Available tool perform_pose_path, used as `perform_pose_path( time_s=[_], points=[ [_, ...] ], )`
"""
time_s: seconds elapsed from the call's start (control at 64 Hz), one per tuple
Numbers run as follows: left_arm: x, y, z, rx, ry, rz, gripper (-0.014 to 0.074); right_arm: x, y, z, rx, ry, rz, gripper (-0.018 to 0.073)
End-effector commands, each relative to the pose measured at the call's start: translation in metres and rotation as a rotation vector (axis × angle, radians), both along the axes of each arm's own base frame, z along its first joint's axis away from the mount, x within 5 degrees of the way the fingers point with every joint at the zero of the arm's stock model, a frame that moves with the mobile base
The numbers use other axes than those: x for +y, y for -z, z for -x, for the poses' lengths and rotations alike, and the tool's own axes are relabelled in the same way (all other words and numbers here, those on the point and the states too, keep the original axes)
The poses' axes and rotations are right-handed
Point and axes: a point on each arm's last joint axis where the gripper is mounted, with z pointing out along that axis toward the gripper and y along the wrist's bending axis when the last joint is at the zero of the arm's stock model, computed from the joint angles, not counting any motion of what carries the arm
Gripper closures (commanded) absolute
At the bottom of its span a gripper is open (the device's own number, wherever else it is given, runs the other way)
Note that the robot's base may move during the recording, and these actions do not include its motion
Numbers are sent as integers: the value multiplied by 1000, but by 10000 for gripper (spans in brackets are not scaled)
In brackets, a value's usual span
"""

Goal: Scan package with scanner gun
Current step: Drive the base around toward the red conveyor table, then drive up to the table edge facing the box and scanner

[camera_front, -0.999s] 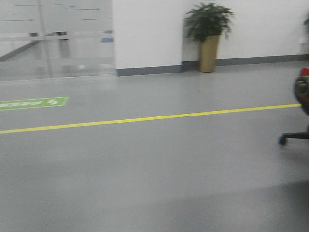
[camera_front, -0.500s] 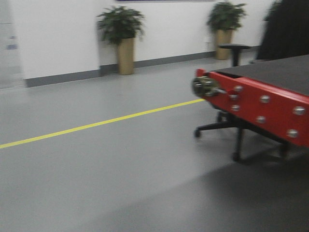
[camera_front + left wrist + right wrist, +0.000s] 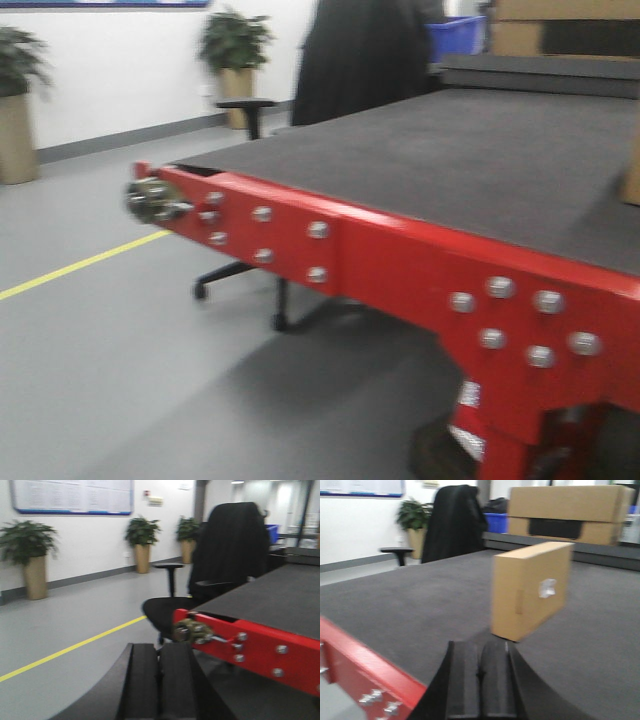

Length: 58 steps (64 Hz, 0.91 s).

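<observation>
Finds the package [image 3: 530, 587] in the right wrist view, and a sliver of it at the right edge of the front-facing view, standing on a narrow edge on the dark top of the desk [image 3: 395, 595], just ahead of the right gripper [image 3: 479, 680] and a little to its right, well in from the red rim and well apart from the brown cartons [image 3: 565, 512] at the back. Shows a broad face with a small white label [image 3: 547, 588] turned toward the camera. Reads as plain cardboard: probably light, stiff across the faces, a bit yielding under a hard squeeze, dry rather than slippery, not fragile (contents unknown, so weight only a guess). Looks tippy, standing so tall on so thin a base; best not nudged near the top. Far too wide across the broad face for the jaws; if moved at all, better taken across the thin dimension at the upper edge, away from the label, or simply left standing with the label clear for the beam. Right jaws pressed together on nothing, only a thin seam between the black pads; left gripper [image 3: 159, 680] likewise, jaws pressed together and empty, short of the desk's red end, with a black office chair [image 3: 225, 545] beyond. No sign of the scanner gun in any view, so nothing to say yet on a hold for its handle.
</observation>
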Motion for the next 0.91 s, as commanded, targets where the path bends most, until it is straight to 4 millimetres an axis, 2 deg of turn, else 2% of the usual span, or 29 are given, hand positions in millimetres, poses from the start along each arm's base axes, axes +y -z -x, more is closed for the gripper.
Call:
perform_pose_path(
  time_s=[0.0, 0.89],
  points=[
    [0, -2, 0, -23, 8, 4, 707, 0, -2, 0, -21, 4, 7, 713],
    [0, -2, 0, -23, 8, 4, 707, 0, -2, 0, -21, 4, 7, 713]
  ],
)
